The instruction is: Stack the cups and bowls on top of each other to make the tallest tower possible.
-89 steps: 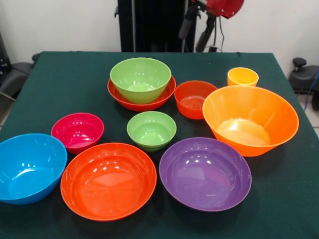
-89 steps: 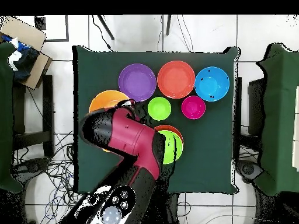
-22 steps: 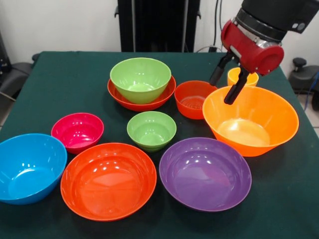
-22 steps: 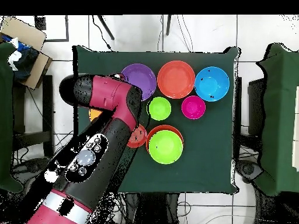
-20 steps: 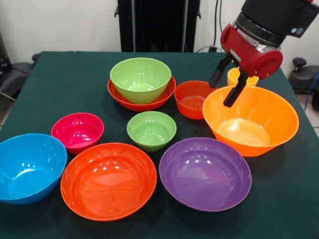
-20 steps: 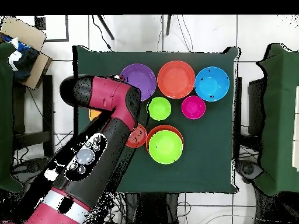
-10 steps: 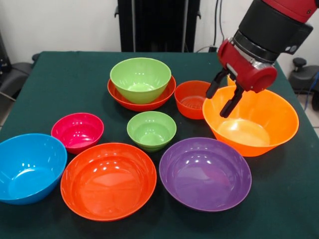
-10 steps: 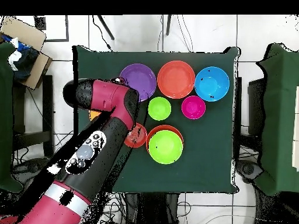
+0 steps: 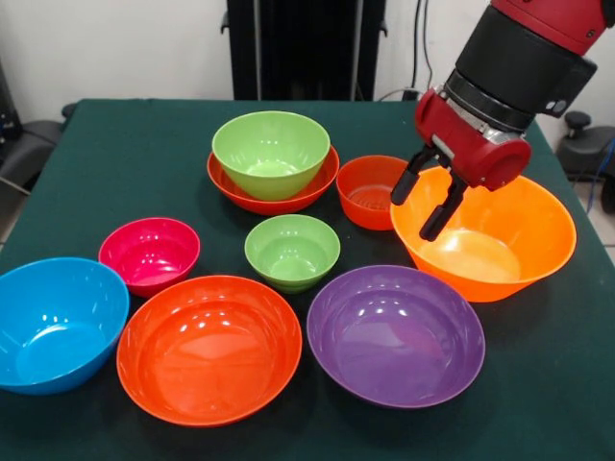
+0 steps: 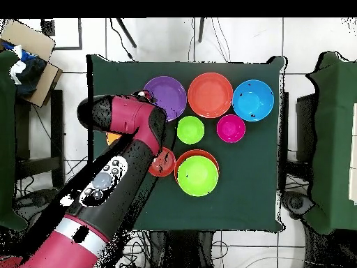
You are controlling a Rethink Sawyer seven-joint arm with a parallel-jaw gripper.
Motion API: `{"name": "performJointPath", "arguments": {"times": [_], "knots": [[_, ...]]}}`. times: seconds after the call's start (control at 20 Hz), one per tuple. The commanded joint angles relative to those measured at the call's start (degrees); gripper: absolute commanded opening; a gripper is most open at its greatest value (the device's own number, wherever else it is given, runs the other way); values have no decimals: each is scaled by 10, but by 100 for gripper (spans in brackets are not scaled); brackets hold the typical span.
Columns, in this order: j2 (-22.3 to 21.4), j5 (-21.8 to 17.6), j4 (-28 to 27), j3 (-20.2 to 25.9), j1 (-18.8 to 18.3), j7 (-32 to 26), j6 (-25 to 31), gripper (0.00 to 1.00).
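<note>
My gripper (image 9: 414,213) is open and hangs at the left rim of the large orange bowl (image 9: 500,230), one finger by the rim's outside and the other over the bowl's inside. In the overhead view the arm covers most of this orange bowl (image 10: 111,138). At the back, a medium lime green bowl (image 9: 271,152) (image 10: 197,174) sits nested in a wide red-orange bowl (image 9: 231,187) (image 10: 202,152). A small red-orange bowl (image 9: 370,192) (image 10: 162,164) stands just left of the gripper. The yellow cup is hidden behind the arm.
Loose bowls fill the front: small green (image 9: 292,252) (image 10: 190,130), magenta (image 9: 149,253) (image 10: 231,128), blue (image 9: 53,322) (image 10: 253,100), large red-orange (image 9: 209,348) (image 10: 210,95) and purple (image 9: 395,334) (image 10: 167,96). The purple bowl sits close in front of the orange one.
The gripper has come down and slightly right, from above the back of the table to the orange bowl's left rim. The arm now hides the yellow cup. No bowl has moved.
</note>
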Motion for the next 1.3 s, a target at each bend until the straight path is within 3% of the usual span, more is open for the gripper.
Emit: {"name": "performJointPath", "arguments": {"times": [0.05,0.15,0.4,0.5,0.8,1.3], "knots": [[-38,-3,60,86,-4,57,-34,100],[-67,-17,83,104,-10,11,-32,100],[-177,-66,164,190,-55,-166,-13,100],[-203,-84,185,210,-70,-187,-13,100],[-228,-128,196,242,-92,-173,-13,100],[-229,-179,186,263,-101,-107,-27,100]]}}
